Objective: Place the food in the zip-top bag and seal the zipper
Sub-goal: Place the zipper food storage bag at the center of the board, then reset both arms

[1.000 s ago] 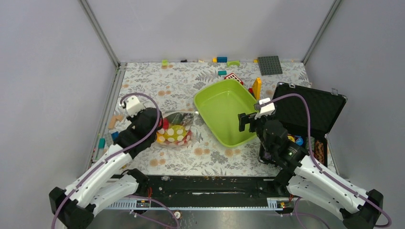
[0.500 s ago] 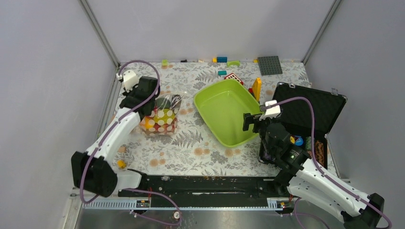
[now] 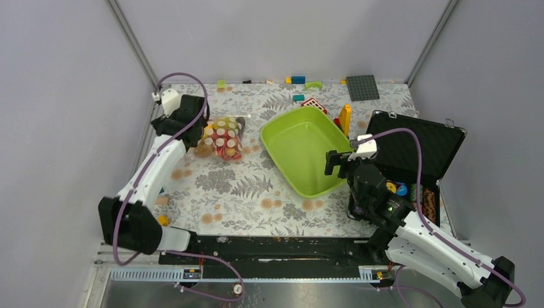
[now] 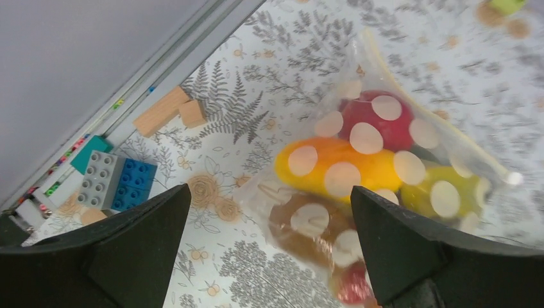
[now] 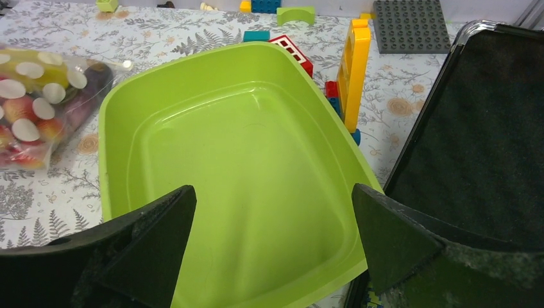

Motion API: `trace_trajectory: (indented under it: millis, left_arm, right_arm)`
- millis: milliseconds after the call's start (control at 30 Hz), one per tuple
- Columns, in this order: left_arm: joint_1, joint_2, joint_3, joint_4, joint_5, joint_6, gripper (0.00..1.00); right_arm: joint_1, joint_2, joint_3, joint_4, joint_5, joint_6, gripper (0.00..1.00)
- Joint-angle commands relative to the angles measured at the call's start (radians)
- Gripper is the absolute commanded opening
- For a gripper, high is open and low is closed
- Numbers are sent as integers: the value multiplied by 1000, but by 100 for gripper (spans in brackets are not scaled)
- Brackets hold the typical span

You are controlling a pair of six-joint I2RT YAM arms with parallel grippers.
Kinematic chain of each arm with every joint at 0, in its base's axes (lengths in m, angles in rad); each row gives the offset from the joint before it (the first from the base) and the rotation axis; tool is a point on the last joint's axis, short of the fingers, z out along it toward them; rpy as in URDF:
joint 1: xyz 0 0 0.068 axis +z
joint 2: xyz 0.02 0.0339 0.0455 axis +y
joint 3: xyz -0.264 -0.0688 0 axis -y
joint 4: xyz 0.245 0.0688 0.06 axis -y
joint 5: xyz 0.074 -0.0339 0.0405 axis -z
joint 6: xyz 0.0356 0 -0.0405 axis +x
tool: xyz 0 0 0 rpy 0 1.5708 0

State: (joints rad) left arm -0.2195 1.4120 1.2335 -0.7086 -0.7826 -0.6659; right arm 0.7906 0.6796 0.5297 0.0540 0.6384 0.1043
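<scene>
Floral tablecloth (image 3: pixel 256 192): dotted zip-top bag (image 3: pixel 221 138) holding food (image 4: pixel 340 170) left of green tray (image 3: pixel 301 160); left gripper (image 4: pixel 269 189) and right gripper (image 5: pixel 272 189) both spread wide.

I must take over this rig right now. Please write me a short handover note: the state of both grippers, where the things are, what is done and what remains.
Left gripper: open, holds nothing, above the zip-top bag, which lies at the far left of the table.
Right gripper: open, holds nothing, over the lime-green tray.
Done: the food that shows is inside the bag.
Left: check the zipper. The pictures do not show whether it is pressed shut along its whole length. If it is not, seal it.
</scene>
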Motion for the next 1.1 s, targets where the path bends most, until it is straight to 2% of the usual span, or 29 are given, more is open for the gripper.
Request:
trace_trajectory:
  millis: [0, 233, 333, 467, 700, 1067]
  left_arm:
    - [2, -194, -36, 51, 113, -23, 99]
    - [-3, -473, -328, 216, 414, -66, 99]
    - [-19, -597, -451, 256, 477, -84, 99]
    - [-26, -748, -582, 263, 502, -87, 99]
    - [-29, -873, -636, 296, 542, -73, 99]
    - [-29, -839, -615, 272, 528, -78, 99]
  right_arm:
    - [-4, 2, 36, 0, -6, 52, 100]
    - [-4, 115, 140, -229, 24, 178, 100]
    - [-5, 149, 171, -295, 4, 239, 100]
    - [-5, 161, 167, -297, -42, 301, 100]
    - [-4, 156, 149, -283, -119, 332, 100]
    - [-4, 48, 54, -208, -135, 323, 100]
